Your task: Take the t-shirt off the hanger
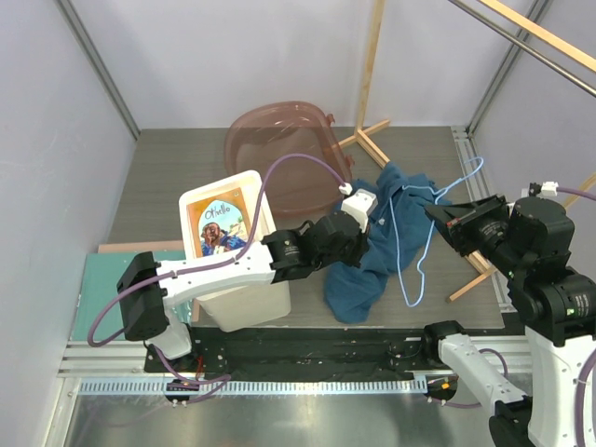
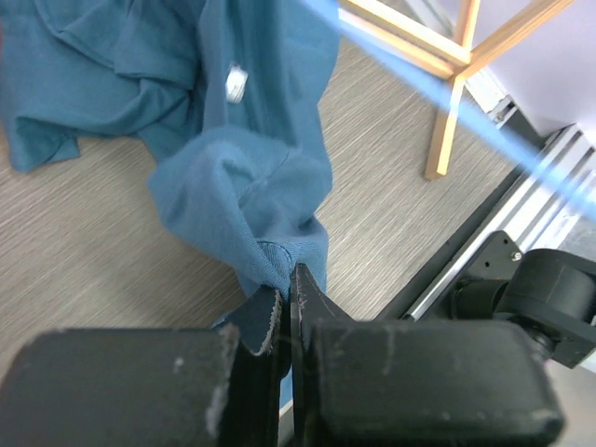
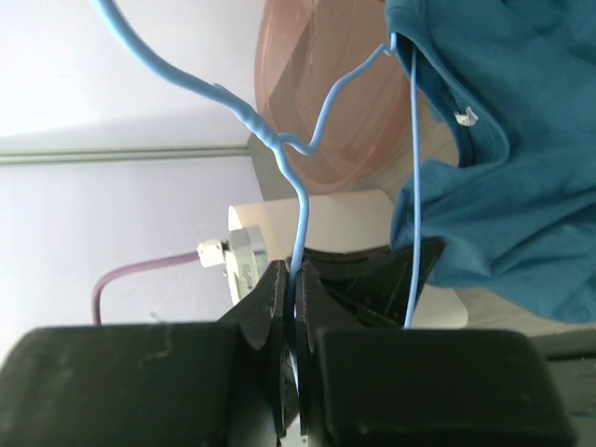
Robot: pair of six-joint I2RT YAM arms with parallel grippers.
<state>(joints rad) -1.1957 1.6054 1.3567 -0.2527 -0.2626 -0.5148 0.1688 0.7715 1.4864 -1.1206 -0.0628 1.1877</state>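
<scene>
Two opposed pinches let you part them: left gripper (image 2: 287,284) on t-shirt (image 2: 237,186), 9 o'clock; right gripper (image 3: 296,279) on hanger (image 3: 300,200), 3 o'clock.

This is a robotics lab test cell. Plain pale lavender wall panels (image 1: 56,140) in bare aluminium frame posts (image 1: 96,67) box in a grey wood-grain tabletop (image 1: 177,172). At the near edge, a black base plate (image 1: 317,340) carries a white-and-black robot arm on the left (image 1: 219,270) and another on the right (image 1: 559,307). A slotted white plastic cable duct (image 1: 279,386) and a thin purple cable (image 1: 298,157) complete the rig.
</scene>
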